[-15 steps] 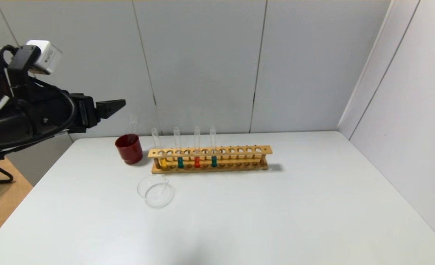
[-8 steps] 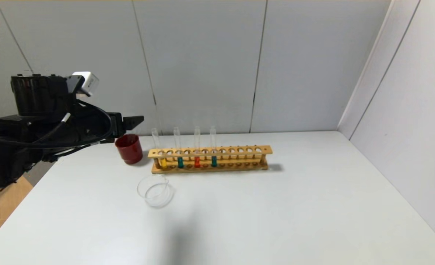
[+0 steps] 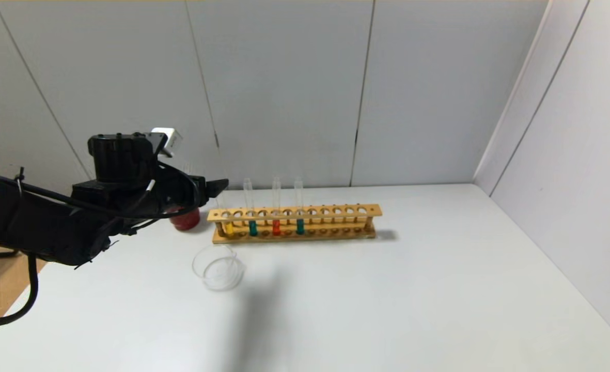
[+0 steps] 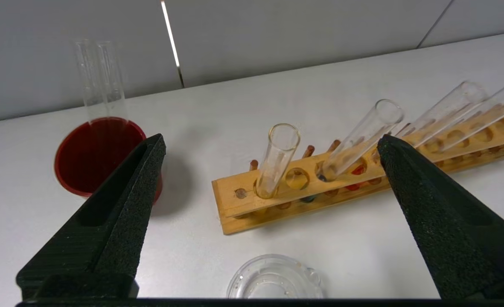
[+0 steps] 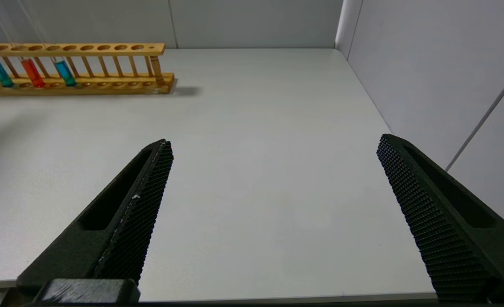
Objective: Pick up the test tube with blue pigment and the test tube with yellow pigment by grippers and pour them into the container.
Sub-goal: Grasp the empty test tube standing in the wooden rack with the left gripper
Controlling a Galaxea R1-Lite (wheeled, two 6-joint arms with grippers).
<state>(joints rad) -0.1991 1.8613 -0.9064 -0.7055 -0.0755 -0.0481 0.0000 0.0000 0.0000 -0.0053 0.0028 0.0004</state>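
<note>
— At the rack's (image 3: pixel 294 223) left end, what's there?
— The left pincer (image 4: pixel 269 147), fingers wide apart and holding nothing, hangs above the surface (image 3: pixel 387 289), in front of the red cup (image 3: pixel 185 219).
— And the tubes?
— All upright in the rack: the yellow tube (image 3: pixel 228 227) in the leftmost slot, a blue tube (image 3: pixel 252 227) next, then the orange-red tube (image 3: pixel 276 227), then a second blue tube (image 3: pixel 300 226).
— The beaker (image 3: pixel 218 267)?
— On the surface just in front of the rack's left end, apart from it.
— The right pincer (image 5: pixel 273 145)?
— Open too — high over the surface, well off from the rack's right end.
</note>
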